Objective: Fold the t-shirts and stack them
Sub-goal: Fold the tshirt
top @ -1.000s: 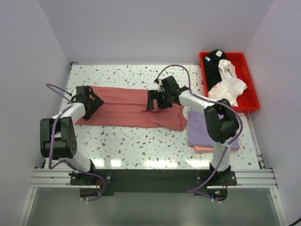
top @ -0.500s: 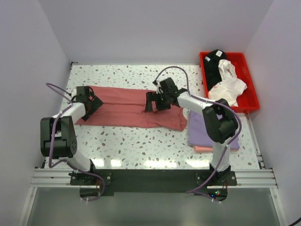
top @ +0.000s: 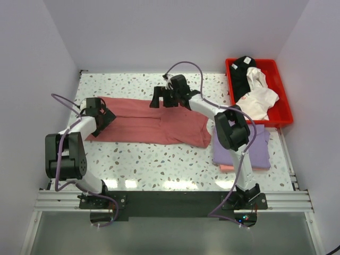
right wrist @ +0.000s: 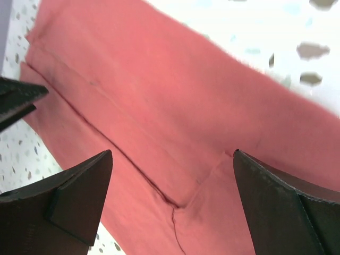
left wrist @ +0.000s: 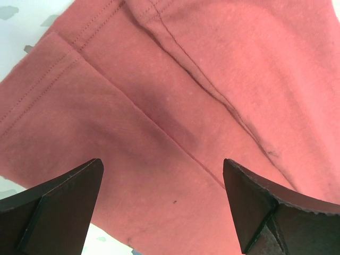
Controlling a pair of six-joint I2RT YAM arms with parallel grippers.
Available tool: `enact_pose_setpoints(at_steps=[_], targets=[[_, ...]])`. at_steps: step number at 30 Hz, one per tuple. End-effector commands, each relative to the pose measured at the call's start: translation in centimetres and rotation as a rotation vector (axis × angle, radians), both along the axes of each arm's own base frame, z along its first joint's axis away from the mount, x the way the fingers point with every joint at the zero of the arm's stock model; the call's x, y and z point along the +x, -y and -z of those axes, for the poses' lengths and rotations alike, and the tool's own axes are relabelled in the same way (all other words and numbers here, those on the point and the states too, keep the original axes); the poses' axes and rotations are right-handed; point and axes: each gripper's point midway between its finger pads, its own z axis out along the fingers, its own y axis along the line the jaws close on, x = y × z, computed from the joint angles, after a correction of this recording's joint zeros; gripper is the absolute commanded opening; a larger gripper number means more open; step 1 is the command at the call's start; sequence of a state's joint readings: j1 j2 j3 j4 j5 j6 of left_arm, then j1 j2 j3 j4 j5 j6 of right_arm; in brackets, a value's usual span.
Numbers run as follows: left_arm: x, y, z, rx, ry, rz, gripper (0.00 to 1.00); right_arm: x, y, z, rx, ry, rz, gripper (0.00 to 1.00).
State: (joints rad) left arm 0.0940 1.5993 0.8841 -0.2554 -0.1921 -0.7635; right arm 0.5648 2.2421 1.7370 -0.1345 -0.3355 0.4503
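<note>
Now the dusty red t-shirt (top: pixel 143 125) lies flat as a long band across the middle of the table (top: pixel 133 85), running left to right. Its far edge slants from the left arm toward the right, and its near edge runs almost straight. A seam and a fold crease cross the cloth in the left wrist view (left wrist: pixel 175 79). The right wrist view (right wrist: pixel 159 95) shows the shirt's far edge against bare speckled table.

The left gripper (top: pixel 105 114) sits over the shirt's left end. Its fingers are spread wide and hold nothing, with only cloth below them (left wrist: pixel 162 164). The right gripper (top: pixel 162 98) hangs over the far edge near the middle of the band. It too is spread wide and grips nothing (right wrist: pixel 172 154).

Bare table stretches along the far side between the shirt and the back wall, and another bare strip runs between the near edge and the arm bases. The shirt's left end lies close to the table's left edge. Its right end lies just beside a folded lavender t-shirt (top: pixel 249 151), which rests on a pale pink t-shirt (top: pixel 228 168). Whether the red and lavender cloths touch cannot be told. Beyond that pile, at the far right, a red tray (top: pixel 270 71) holds a black t-shirt (top: pixel 243 71) and a white t-shirt (top: pixel 257 95), both crumpled.
</note>
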Motion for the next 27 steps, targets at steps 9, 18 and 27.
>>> enact_pose_setpoints(at_steps=[9,18,27], targets=[[0.6,-0.8,-3.2,0.054,0.091,0.004,1.0,-3.1,7.3,-5.2,-0.255,0.118,0.087,0.99],[0.2,-0.8,-2.1,0.063,0.068,0.026,1.0,-11.1,17.8,-0.7,-0.477,-0.101,0.144,0.84],[0.0,-0.9,-1.6,0.074,0.052,0.032,1.0,-12.3,20.0,1.3,-0.535,-0.172,0.17,0.62]])
